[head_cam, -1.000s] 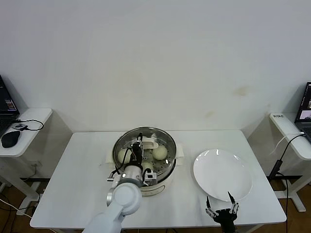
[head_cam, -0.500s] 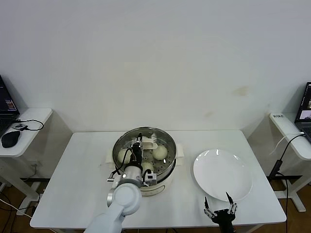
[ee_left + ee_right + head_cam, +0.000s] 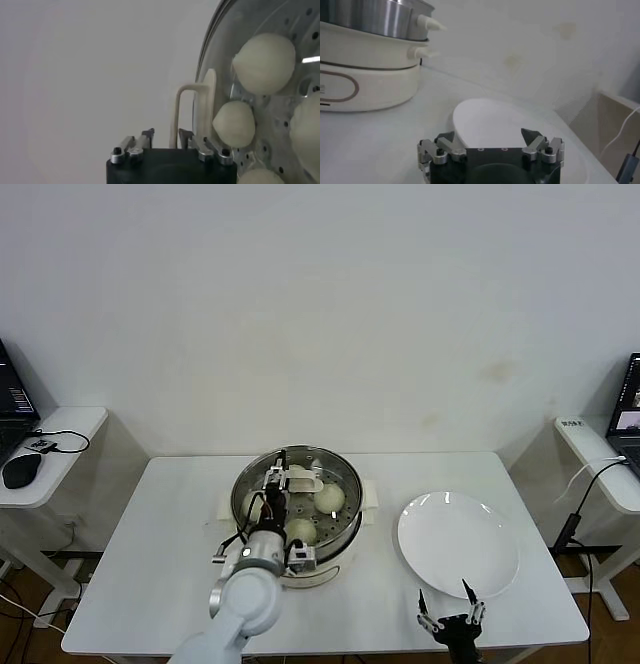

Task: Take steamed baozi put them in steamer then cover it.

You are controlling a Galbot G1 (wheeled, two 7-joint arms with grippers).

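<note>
Four buns (image 3: 329, 498) are seen in the steamer (image 3: 297, 514) mid-worktop (image 3: 160, 564), under a glass lid (image 3: 215, 100). The left gripper (image 3: 281, 481) is held above the lid handle (image 3: 192, 112), fingers parted around it. The right gripper (image 3: 450, 609) is parked at the worktop's front edge, fingers wide and empty.

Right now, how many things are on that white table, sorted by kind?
Small round cream-white steamed buns: 4
Round shiny steel steamer pot on a white base: 1
Round glass lid with a cream handle: 1
Flat round white plate: 1
Total: 7
</note>
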